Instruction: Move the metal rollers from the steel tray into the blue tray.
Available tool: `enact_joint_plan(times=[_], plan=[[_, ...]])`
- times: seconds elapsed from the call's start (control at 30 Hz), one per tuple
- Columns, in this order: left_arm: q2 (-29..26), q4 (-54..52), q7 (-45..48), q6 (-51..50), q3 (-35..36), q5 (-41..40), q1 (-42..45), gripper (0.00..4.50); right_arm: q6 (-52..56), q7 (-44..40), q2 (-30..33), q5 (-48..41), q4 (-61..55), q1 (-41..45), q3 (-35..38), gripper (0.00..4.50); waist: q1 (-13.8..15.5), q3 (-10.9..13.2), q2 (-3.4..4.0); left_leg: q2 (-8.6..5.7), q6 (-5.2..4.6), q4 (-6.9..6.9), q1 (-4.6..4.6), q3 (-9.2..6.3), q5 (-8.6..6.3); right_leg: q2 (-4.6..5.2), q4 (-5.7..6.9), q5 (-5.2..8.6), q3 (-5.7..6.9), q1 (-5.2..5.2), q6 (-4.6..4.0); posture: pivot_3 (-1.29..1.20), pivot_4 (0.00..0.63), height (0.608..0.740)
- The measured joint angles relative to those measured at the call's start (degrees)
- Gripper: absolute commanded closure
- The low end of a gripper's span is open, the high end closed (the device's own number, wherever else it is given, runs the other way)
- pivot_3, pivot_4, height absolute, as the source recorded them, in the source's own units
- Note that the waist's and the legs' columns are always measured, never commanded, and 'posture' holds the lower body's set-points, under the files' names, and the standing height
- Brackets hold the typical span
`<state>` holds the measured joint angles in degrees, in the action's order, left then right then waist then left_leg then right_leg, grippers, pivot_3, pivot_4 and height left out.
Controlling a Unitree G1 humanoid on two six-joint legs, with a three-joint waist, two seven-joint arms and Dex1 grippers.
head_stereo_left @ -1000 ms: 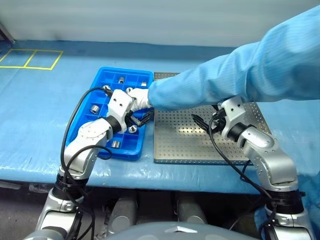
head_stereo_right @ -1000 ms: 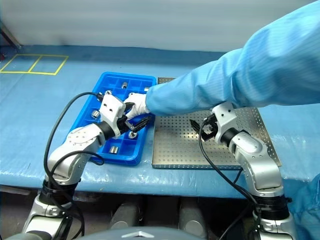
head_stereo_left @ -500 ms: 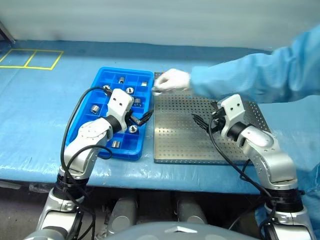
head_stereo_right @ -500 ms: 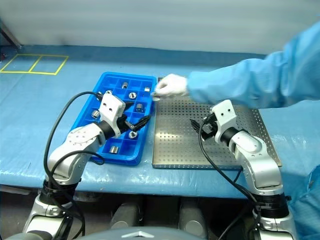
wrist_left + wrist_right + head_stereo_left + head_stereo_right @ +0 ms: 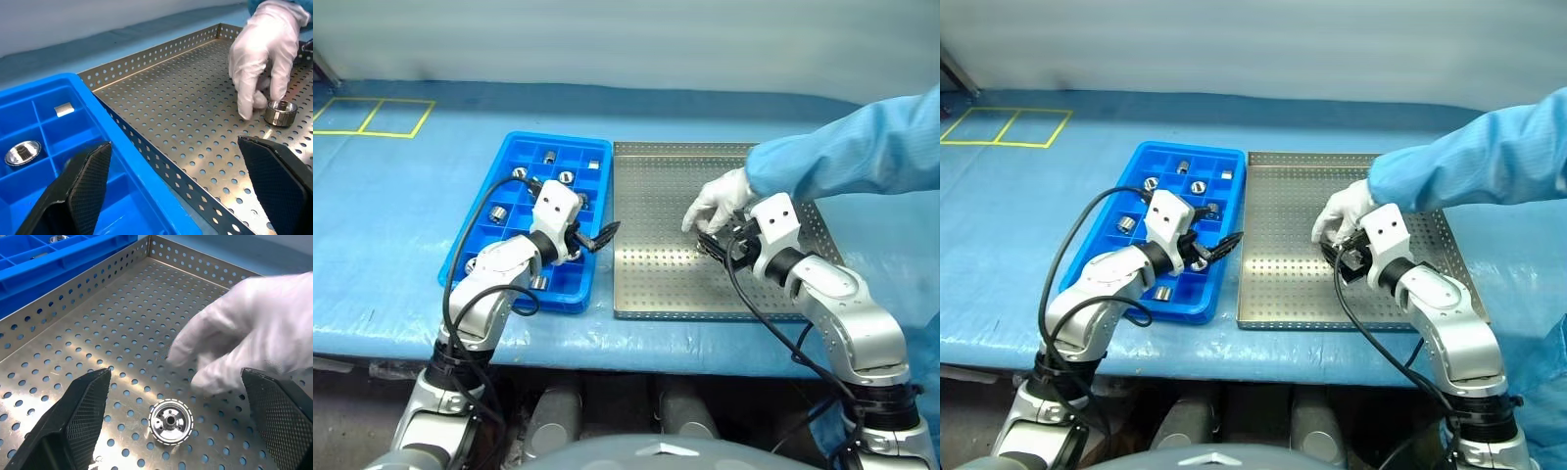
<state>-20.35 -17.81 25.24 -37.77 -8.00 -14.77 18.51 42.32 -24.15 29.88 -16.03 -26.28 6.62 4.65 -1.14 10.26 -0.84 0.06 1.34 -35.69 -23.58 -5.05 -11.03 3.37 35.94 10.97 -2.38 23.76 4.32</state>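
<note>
From the head views, most metal rollers (image 5: 496,213) are seen already sorted into compartments of the blue tray (image 5: 466,227); the steel tray (image 5: 656,284), at its three o'clock, looks nearly bare. A person's gloved hand (image 5: 717,201) reaches in beside the right gripper (image 5: 1344,257).

In the left wrist view, the left gripper (image 5: 176,188) is spread wide, empty, over the trays' shared edge.

In the right wrist view, one remaining roller (image 5: 170,421) lies between the spread fingers (image 5: 80,423), untouched. No writing is legible.

A blue plastic sheet (image 5: 382,206) covers the table, with yellow tape squares (image 5: 374,116) at its far left corner.
</note>
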Motion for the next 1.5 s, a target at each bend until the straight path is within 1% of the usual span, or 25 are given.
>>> enact_joint_plan(times=[0.13,0.23,0.43,0.53,0.7,0.9,1.0,1.03,1.07,1.13,1.2,1.5], plan=[[0.14,0.00,0.18,0.51,-0.03,0.23,0.00,0.01,0.98,0.59,-0.15,0.00,0.01,-0.65,-0.01,0.00,-0.11,0.00,0.00,0.00,-0.01,0.00,0.00,0.00,0.00,0.00,0.00,0.00,-0.01,0.00,0.00,0.00,0.150,0.740],[0.39,0.00,1.41,0.52,-0.89,0.10,0.01,0.01,2.06,1.23,-1.49,-0.15,0.91,-0.52,-0.02,0.00,-0.13,0.00,0.00,0.00,-0.01,-0.03,0.00,0.00,0.00,0.00,0.00,0.00,-0.01,-0.01,0.01,0.00,0.150,0.740],[-0.25,0.25,7.50,0.51,-6.15,0.06,0.92,0.01,3.09,3.03,-3.88,0.13,4.95,0.15,-0.95,0.00,-0.20,0.00,0.01,-0.01,-0.01,-0.04,0.00,0.02,-0.01,0.00,0.01,-0.01,-0.03,0.00,0.01,0.01,0.150,0.740],[-0.25,1.70,9.06,0.56,-8.11,0.62,1.61,0.01,3.03,3.59,-5.07,0.28,6.82,0.46,-1.12,0.00,-0.32,0.00,0.01,-0.01,-0.02,-0.05,0.01,0.02,-0.01,0.00,0.02,-0.01,-0.03,-0.01,0.02,0.00,0.150,0.740],[0.03,1.94,9.76,0.55,-8.42,0.70,1.63,0.01,1.78,4.17,-6.80,0.86,11.04,1.99,-1.80,0.00,-0.62,-0.01,0.01,0.00,-0.02,-0.05,0.01,0.03,-0.01,0.00,0.02,-0.02,-0.04,-0.01,0.02,0.00,0.150,0.740],[0.69,1.94,9.71,-0.13,-9.14,0.71,1.58,0.01,-0.76,4.68,-10.55,1.16,18.10,5.69,-1.90,0.00,-0.83,-0.01,0.02,-0.01,-0.03,-0.05,0.01,0.03,-0.01,-0.01,0.02,-0.05,-0.07,-0.01,0.07,0.02,0.150,0.740],[0.71,1.92,9.51,-0.64,-9.29,0.71,1.43,0.00,-1.13,6.28,-11.54,2.19,21.45,6.82,-1.88,0.55,-0.78,-0.01,0.02,-0.01,-0.03,-0.04,0.01,0.03,-0.01,-0.01,0.03,-0.05,-0.08,-0.01,0.07,0.03,0.150,0.740],[0.64,1.91,9.35,-0.73,-9.27,0.71,1.29,0.00,-1.26,6.65,-11.61,2.34,21.55,6.95,-1.87,0.91,-0.76,-0.01,0.03,-0.01,-0.03,-0.04,0.01,0.03,-0.01,-0.01,0.03,-0.05,-0.08,-0.01,0.07,0.03,0.150,0.740],[0.60,1.91,9.11,-0.82,-9.26,0.72,1.14,0.00,-1.26,6.68,-11.62,2.40,21.63,7.18,-1.87,1.15,-0.73,-0.01,0.02,-0.01,-0.03,-0.04,0.01,0.03,-0.01,-0.01,0.03,-0.05,-0.08,-0.01,0.07,0.04,0.150,0.740],[0.55,1.89,8.76,-0.95,-9.24,0.71,0.85,0.00,-1.26,6.71,-11.62,2.44,21.63,7.31,-1.89,1.90,-0.74,-0.01,0.03,-0.01,-0.03,-0.04,0.02,0.03,-0.01,-0.02,0.03,-0.05,-0.08,-0.01,0.08,0.04,0.150,0.740],[0.40,1.85,8.53,-1.04,-9.00,0.69,0.48,0.00,-1.26,6.83,-11.61,2.65,21.63,7.32,-1.95,2.50,-0.71,-0.01,0.03,-0.01,-0.03,-0.04,0.02,0.03,-0.01,-0.02,0.03,-0.05,-0.09,-0.01,0.08,0.04,0.150,0.740],[-0.14,1.32,7.22,-1.70,-7.55,0.65,-0.06,0.00,-1.53,7.91,-11.01,5.91,19.08,7.60,-4.07,2.50,-0.77,-0.01,0.03,-0.01,-0.02,-0.04,0.00,0.04,-0.01,-0.02,0.03,-0.06,-0.10,0.03,0.08,0.02,0.150,0.740]])
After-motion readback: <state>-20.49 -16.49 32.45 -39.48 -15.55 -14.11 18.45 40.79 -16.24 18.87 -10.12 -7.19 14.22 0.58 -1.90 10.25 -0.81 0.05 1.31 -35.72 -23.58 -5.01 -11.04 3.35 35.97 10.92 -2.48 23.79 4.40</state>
